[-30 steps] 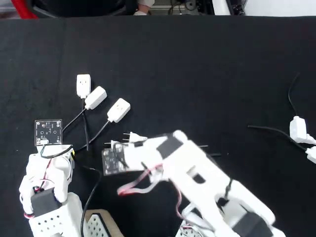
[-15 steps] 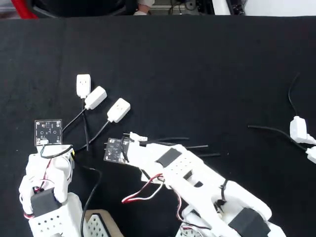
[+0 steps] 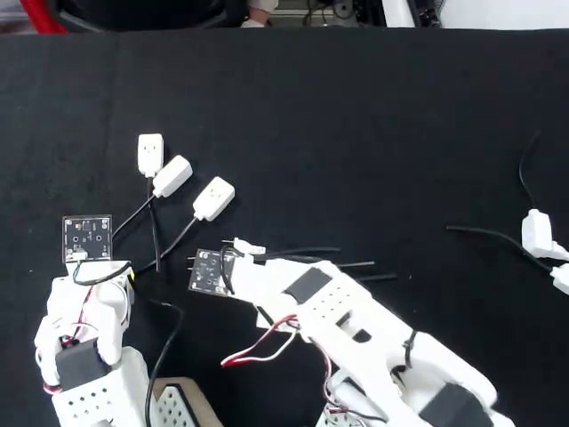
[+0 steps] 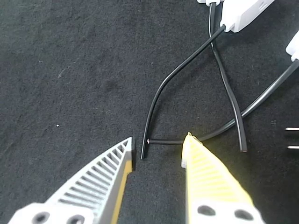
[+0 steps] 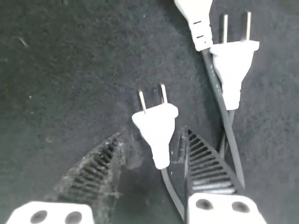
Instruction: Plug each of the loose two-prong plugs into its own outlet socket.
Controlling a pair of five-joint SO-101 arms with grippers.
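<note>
Right arm's sunk a little vs 1 s ago, twd the table. Right pincer (image 5: 152, 137) spread, pinching nothing; one plug (image 5: 155, 122) lies on the surface (image 5: 56, 70) btwn its fingers, prongs pointing away. 2nd plug (image 5: 233, 60) just beside the pincer, outside one finger. Left pincer (image 4: 159, 142) also spread, well apart from it.

The high view looks down over the table (image 3: 356, 107) from well above, arms (image 3: 356, 320) at its near edge, sockets (image 3: 173, 176) left of centre. The left wrist view sits close to the table, facing down past its own fingers (image 4: 208, 172) at cords (image 4: 163, 93) on the arms' side of the sockets; the high view shares these. The right wrist view, equally close, faces three plugs (image 5: 156, 123) right of the sockets, also shared.
</note>
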